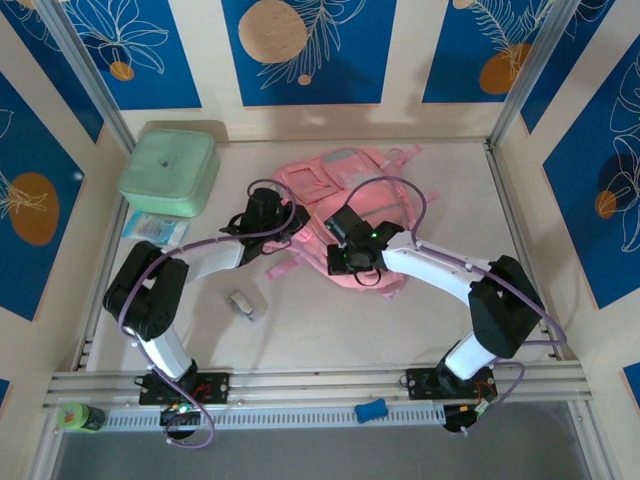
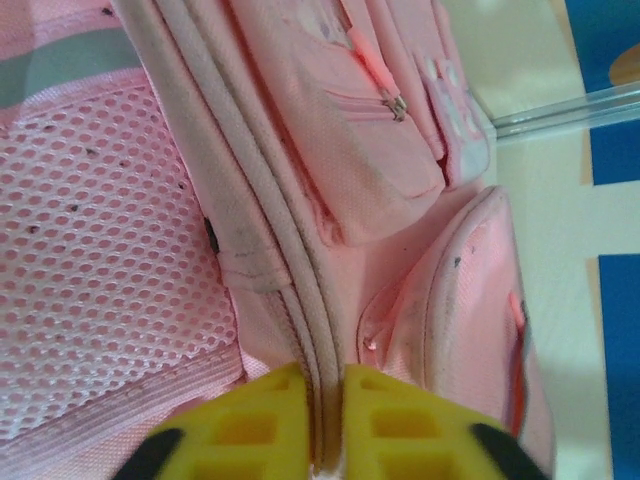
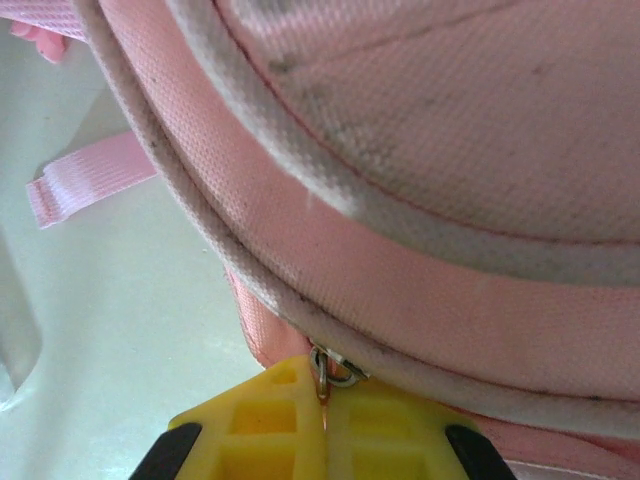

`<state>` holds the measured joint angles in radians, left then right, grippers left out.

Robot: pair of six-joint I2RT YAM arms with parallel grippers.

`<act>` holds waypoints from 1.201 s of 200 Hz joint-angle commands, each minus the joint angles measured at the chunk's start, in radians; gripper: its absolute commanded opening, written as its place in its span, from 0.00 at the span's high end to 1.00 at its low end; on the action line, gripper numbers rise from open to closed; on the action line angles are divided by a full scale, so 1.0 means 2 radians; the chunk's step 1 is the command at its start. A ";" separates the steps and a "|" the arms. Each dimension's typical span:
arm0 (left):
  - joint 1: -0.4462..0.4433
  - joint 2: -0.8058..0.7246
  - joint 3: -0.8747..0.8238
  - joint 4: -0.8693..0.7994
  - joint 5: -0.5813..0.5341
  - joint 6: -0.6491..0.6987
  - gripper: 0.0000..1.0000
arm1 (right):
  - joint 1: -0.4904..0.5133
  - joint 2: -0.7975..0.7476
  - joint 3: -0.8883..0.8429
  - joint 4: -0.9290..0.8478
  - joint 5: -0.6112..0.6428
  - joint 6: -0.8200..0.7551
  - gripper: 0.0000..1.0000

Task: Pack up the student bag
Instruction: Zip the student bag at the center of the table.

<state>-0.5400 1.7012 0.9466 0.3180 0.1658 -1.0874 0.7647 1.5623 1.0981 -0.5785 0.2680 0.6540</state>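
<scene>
Student bag (image 1: 322, 187): matt woven cloth

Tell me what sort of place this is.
Probably a robot data-collection cell, not a real classroom: a table fenced by metal frame posts, blue printed backdrop panels, and a mounting rail at the near edge.

Student bag (image 1: 345, 180) centre; box (image 1: 170, 172) left of it; packet (image 1: 155, 228) before box.

Soft pink backpack (image 1: 345, 185) lying flat mid-table (image 1: 300, 330), pocketed front up, grey-blue trim panels at far end, straps trailing loose, pale piping smudged.
</scene>
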 commanded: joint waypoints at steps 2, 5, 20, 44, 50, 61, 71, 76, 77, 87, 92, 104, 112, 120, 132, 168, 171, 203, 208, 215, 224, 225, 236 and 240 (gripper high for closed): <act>0.006 -0.059 -0.035 0.018 0.013 0.003 0.71 | -0.001 0.001 0.012 0.018 -0.031 -0.002 1.00; 0.005 -0.065 -0.041 0.017 0.011 -0.001 0.68 | -0.001 0.001 0.012 0.017 -0.029 -0.002 1.00; -0.002 -0.095 -0.075 0.026 -0.001 -0.030 0.59 | -0.001 0.000 0.012 0.011 -0.018 0.002 1.00; -0.036 -0.129 -0.120 0.035 -0.054 -0.074 0.53 | -0.002 -0.003 0.003 0.017 -0.014 0.007 1.00; -0.045 -0.130 -0.124 0.033 -0.066 -0.086 0.51 | -0.002 -0.003 0.000 0.019 -0.015 0.009 1.00; -0.059 -0.125 -0.133 0.044 -0.082 -0.111 0.50 | -0.002 -0.001 -0.003 0.021 -0.019 0.012 1.00; -0.069 -0.112 -0.138 0.074 -0.087 -0.129 0.50 | -0.002 0.000 -0.003 0.023 -0.023 0.012 1.00; -0.072 -0.105 -0.138 0.084 -0.087 -0.139 0.50 | -0.001 0.001 -0.004 0.024 -0.023 0.012 1.00; -0.072 -0.104 -0.138 0.087 -0.087 -0.140 0.50 | 0.000 0.001 -0.004 0.024 -0.023 0.012 1.00; -0.078 -0.090 -0.132 0.107 -0.089 -0.150 0.52 | 0.001 0.001 -0.003 0.024 -0.023 0.012 1.00; -0.083 -0.084 -0.127 0.108 -0.093 -0.153 0.53 | 0.001 0.001 -0.002 0.024 -0.022 0.013 1.00; -0.098 -0.077 -0.118 0.097 -0.115 -0.165 0.54 | 0.002 -0.001 -0.001 0.023 -0.021 0.012 1.00; -0.107 -0.072 -0.114 0.095 -0.130 -0.169 0.55 | 0.002 -0.002 0.000 0.021 -0.018 0.013 1.00; -0.113 -0.067 -0.111 0.092 -0.139 -0.173 0.56 | 0.002 -0.002 0.000 0.019 -0.015 0.013 1.00; -0.120 -0.058 -0.108 0.092 -0.149 -0.186 0.59 | 0.001 -0.002 0.000 0.020 -0.014 0.013 1.00; -0.138 -0.026 -0.081 0.096 -0.177 -0.192 0.67 | 0.002 0.003 0.000 0.026 -0.020 0.009 1.00; -0.139 -0.024 -0.078 0.095 -0.178 -0.190 0.68 | 0.002 0.004 0.001 0.026 -0.020 0.008 1.00; -0.140 -0.019 -0.078 0.094 -0.208 -0.177 0.86 | 0.004 0.002 0.010 0.000 0.008 0.006 1.00; -0.138 -0.021 -0.077 0.088 -0.211 -0.170 0.90 | 0.005 0.003 0.012 -0.007 0.013 0.007 1.00; -0.137 -0.024 -0.073 0.071 -0.213 -0.164 0.96 | 0.004 0.003 0.017 -0.021 0.020 0.006 1.00; -0.134 -0.027 -0.068 0.055 -0.212 -0.152 1.00 | 0.006 0.003 0.021 -0.037 0.031 0.002 1.00; -0.134 -0.028 -0.068 0.055 -0.212 -0.151 1.00 | 0.006 0.003 0.022 -0.039 0.033 0.002 1.00; -0.129 -0.031 -0.070 0.049 -0.214 -0.139 1.00 | 0.007 0.000 0.023 -0.053 0.041 -0.004 1.00; -0.127 -0.031 -0.071 0.049 -0.214 -0.136 1.00 | 0.007 -0.002 0.022 -0.058 0.044 -0.006 1.00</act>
<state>-0.8158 1.6577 0.7799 0.4568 -0.1928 -1.4315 0.7692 1.5627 1.1057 -0.6037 0.2943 0.6613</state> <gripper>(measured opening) 0.053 0.053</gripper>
